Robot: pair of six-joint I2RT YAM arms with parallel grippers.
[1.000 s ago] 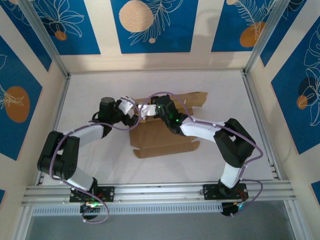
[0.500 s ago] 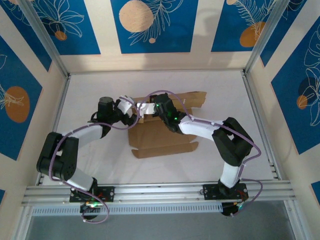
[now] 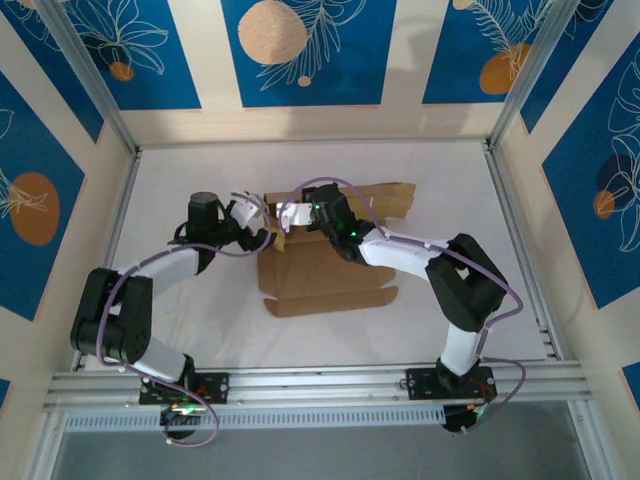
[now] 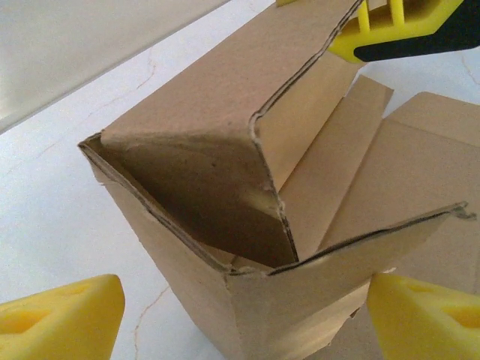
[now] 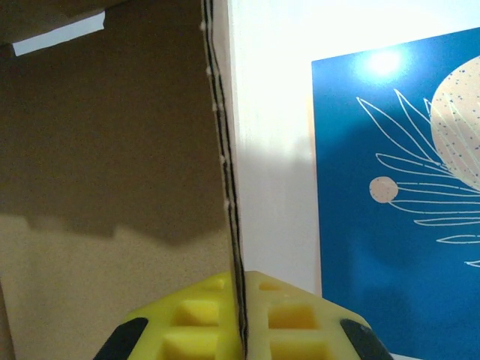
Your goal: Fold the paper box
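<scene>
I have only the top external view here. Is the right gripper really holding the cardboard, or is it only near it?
Observer: Holding. The right wrist view shows the right gripper shut on a thin edge of the paper box.
Operator: And the other one?
Observer: The left gripper is open; in its wrist view a raised corner of the box stands between its fingers.
Operator: Anything inside that corner?
Observer: A flap bent inward.

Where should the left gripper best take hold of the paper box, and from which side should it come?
Probably the upright wall at the near raised corner of the paper box. Its top edge is thin and free, and the open left gripper straddles that corner: come from above, one finger inside. The right gripper pinches another flap.
</scene>
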